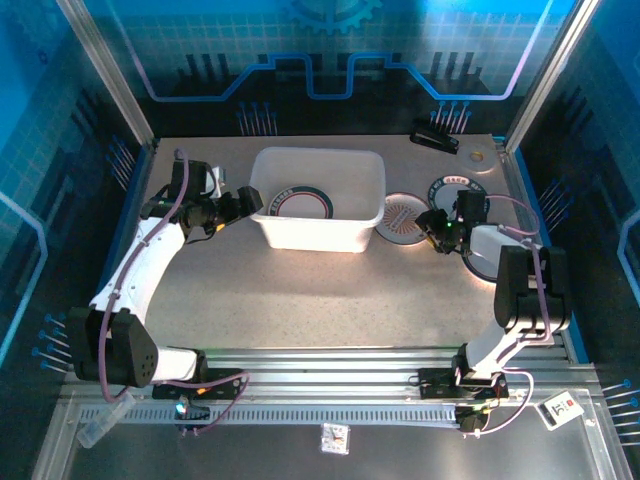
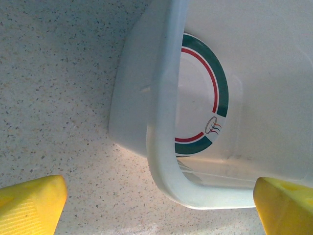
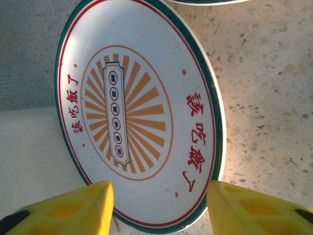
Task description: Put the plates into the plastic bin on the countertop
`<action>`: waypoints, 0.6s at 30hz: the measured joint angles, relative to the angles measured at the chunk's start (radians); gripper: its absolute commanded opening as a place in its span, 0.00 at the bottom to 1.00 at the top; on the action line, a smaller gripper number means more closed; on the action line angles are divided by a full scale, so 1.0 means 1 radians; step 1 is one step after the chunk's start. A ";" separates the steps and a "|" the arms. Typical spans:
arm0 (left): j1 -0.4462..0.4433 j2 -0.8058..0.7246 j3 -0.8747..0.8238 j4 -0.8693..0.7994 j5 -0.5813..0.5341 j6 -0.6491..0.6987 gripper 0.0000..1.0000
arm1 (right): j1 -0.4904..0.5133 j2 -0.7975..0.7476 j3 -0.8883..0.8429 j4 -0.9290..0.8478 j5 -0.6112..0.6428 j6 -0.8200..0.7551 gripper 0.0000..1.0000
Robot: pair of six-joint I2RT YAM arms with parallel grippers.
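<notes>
Near the right side, right gripper (image 3: 159, 191) with yellow fingers (image 3: 68, 208) half spread, low over the close rim of the sunburst plate (image 3: 142, 107). Pinches nothing. Plate flat on the countertop (image 1: 300, 290), just beside the plastic bin (image 1: 318, 232). On the left, left gripper (image 1: 240, 204) spread wide, hanging over the bin's left rim. Inside the bin, 1 green-rimmed plate (image 2: 200, 98). Further back, 1 more plate (image 1: 458, 188), then a black thing (image 1: 435, 135).

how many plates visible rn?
3. Bin plate inside the bin; sunburst plate on the countertop right of it; third plate behind that, farther right. Others may be stacked underneath or hidden by the right arm.
</notes>
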 measured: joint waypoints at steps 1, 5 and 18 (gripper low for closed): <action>0.000 0.000 0.000 0.000 0.000 0.000 0.99 | 0.000 -0.005 0.000 -0.003 0.000 0.000 0.54; 0.000 0.000 0.000 0.000 0.000 0.000 0.99 | 0.000 -0.013 -0.004 -0.009 0.001 0.000 0.54; -0.002 0.000 -0.008 0.000 -0.003 -0.004 0.99 | 0.000 -0.010 -0.027 -0.016 0.011 0.000 0.53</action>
